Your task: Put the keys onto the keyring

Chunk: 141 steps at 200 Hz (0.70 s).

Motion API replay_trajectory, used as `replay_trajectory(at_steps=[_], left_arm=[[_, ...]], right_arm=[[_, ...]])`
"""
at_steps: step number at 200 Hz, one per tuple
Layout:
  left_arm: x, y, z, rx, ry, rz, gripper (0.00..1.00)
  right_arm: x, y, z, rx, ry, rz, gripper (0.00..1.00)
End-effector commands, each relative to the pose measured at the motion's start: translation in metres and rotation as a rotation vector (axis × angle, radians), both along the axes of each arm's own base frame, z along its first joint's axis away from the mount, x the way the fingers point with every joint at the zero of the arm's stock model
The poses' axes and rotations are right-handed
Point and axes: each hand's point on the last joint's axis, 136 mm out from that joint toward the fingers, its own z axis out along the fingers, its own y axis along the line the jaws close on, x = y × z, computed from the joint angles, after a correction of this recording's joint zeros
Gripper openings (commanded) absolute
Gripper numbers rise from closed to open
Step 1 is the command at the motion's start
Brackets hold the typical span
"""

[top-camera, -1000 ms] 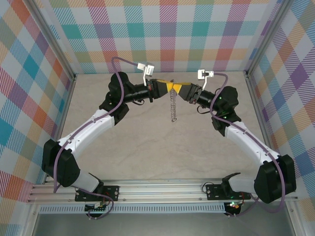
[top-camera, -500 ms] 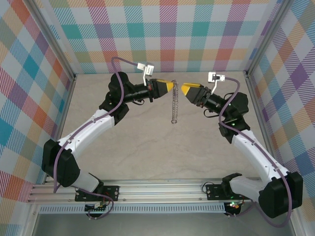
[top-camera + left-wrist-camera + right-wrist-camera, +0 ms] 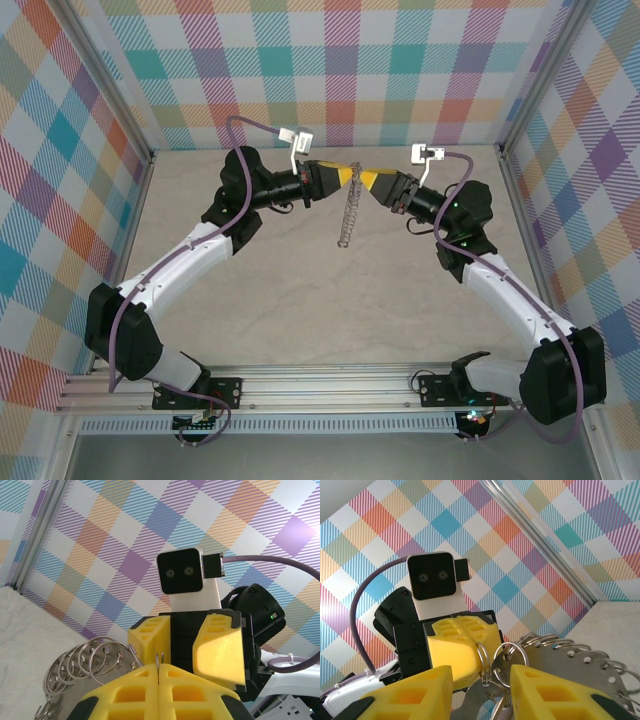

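Observation:
The keyring (image 3: 345,215) is a flat silver plate with split rings along its edge, hanging down from my left gripper (image 3: 346,177) above the table. In the left wrist view my left gripper (image 3: 159,668) is shut on one thin ring (image 3: 159,659), with the other rings (image 3: 85,662) trailing off to the left. My right gripper (image 3: 367,181) faces it tip to tip. Its yellow fingers (image 3: 405,695) stand open on either side of the held ring (image 3: 482,655) and a second ring (image 3: 512,652). A flat silver piece (image 3: 487,702) hangs below. I cannot make out the lilac key.
The arms meet over the far middle of the beige table (image 3: 300,290). Checked walls (image 3: 340,70) enclose the back and both sides. A metal rail (image 3: 320,385) runs along the near edge.
The right gripper drew back to the right half a second ago and has come back to the left gripper's tip. The hanging keyring swung slightly left. The left arm held still.

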Motion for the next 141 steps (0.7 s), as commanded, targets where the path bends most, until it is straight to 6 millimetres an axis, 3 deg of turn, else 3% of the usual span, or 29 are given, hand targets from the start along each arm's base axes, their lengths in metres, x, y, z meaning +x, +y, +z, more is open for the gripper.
replay_trajectory(at_steps=[1,71,141], left_arm=[[-0.014,0.005,0.023,-0.04,-0.078,-0.007,0.0],[-0.015,0.006,0.022,-0.036,-0.08,-0.005,0.0],[-0.016,0.006,0.024,-0.038,-0.083,-0.006,0.0]], right_arm=[[-0.013,0.0,0.031,0.035,-0.102,0.026,0.34],[-0.016,-0.003,0.031,0.028,-0.109,-0.003,0.33],[-0.013,0.012,0.027,0.014,-0.097,0.056,0.33]])
